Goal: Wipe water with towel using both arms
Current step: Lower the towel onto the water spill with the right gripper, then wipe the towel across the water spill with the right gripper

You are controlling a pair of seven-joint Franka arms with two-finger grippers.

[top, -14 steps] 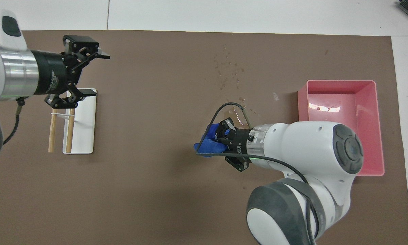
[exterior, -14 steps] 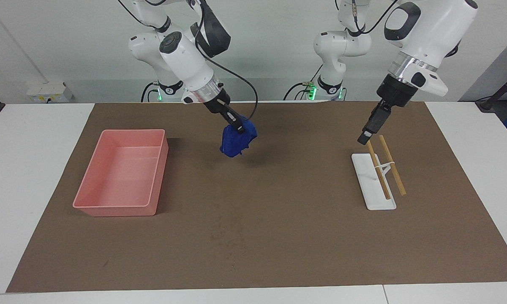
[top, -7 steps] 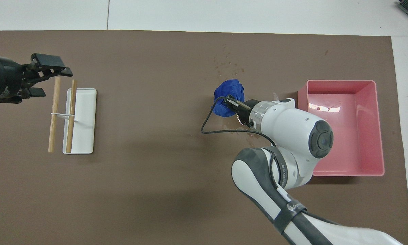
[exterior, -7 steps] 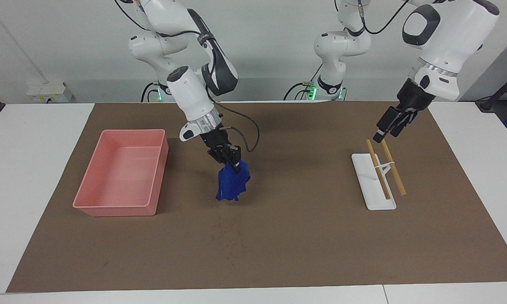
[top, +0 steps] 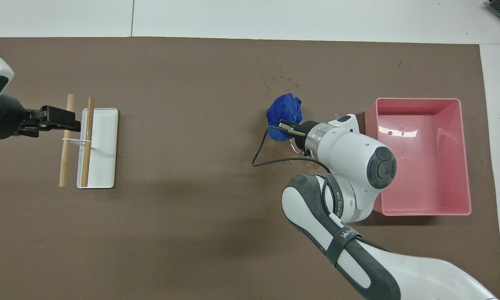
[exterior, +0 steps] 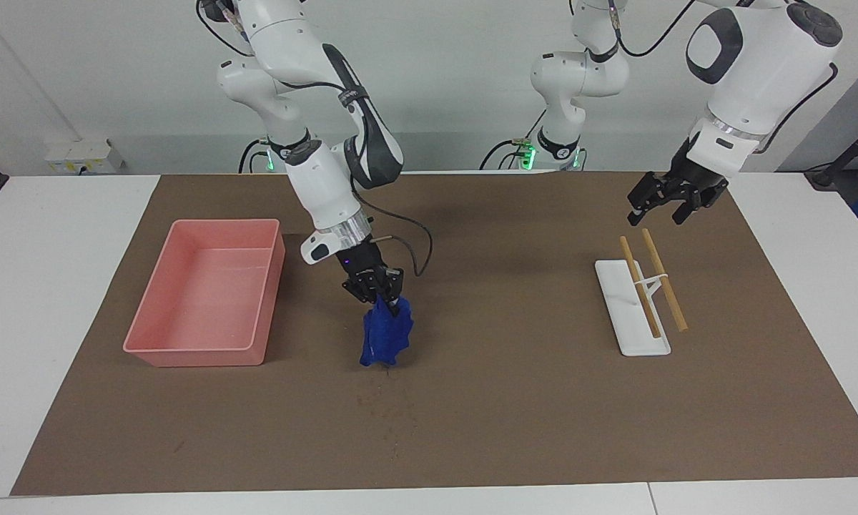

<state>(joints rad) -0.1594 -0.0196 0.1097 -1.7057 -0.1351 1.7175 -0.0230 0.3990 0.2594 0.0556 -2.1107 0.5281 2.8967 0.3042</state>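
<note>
The right gripper (exterior: 385,295) has its fingers squeezed shut on the top of the blue towel (exterior: 385,336). The towel hangs down bunched up, and its bottom touches the brown mat (exterior: 472,400) on the desk (exterior: 43,286), next to the pink tray (exterior: 204,293). Small water drops (top: 281,79) sit on the mat, a bit farther from the robots than the towel. The left gripper (exterior: 668,204) waits in the air with its fingers wide open and holds nothing, above the two wooden sticks (exterior: 651,282) leaning on a white stand (exterior: 629,307). From above, the right arm leaves its own fingers in view.
</note>
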